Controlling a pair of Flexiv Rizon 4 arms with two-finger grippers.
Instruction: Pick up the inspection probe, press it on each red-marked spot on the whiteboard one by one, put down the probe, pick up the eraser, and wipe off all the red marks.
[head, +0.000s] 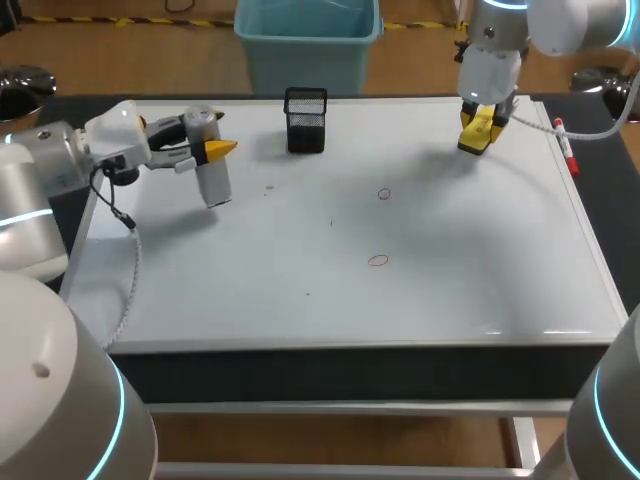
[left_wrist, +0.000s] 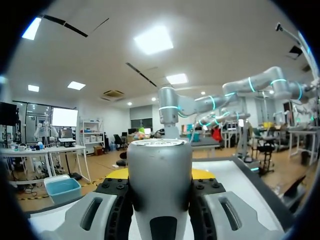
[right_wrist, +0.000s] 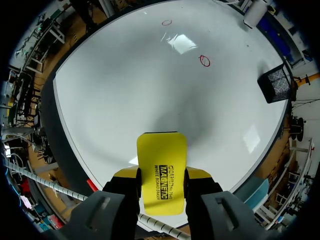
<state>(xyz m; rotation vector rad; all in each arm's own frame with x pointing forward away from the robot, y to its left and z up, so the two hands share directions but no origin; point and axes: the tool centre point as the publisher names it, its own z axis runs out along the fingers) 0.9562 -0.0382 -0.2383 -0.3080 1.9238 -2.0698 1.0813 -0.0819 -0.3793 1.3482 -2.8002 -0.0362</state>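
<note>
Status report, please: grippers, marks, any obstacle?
Left gripper shut on probe. Right gripper shut on eraser, far right. Two red marks unwiped. Mesh pen holder at far edge, off path.

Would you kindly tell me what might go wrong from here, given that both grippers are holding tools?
1. The right gripper holds the eraser above the whiteboard; wiping early would remove the red marks before the probe can press them.
2. Both marks lie mid-board between the arms, so the left gripper and the right one might collide there.
3. The marks are small; the probe may miss them.
</note>
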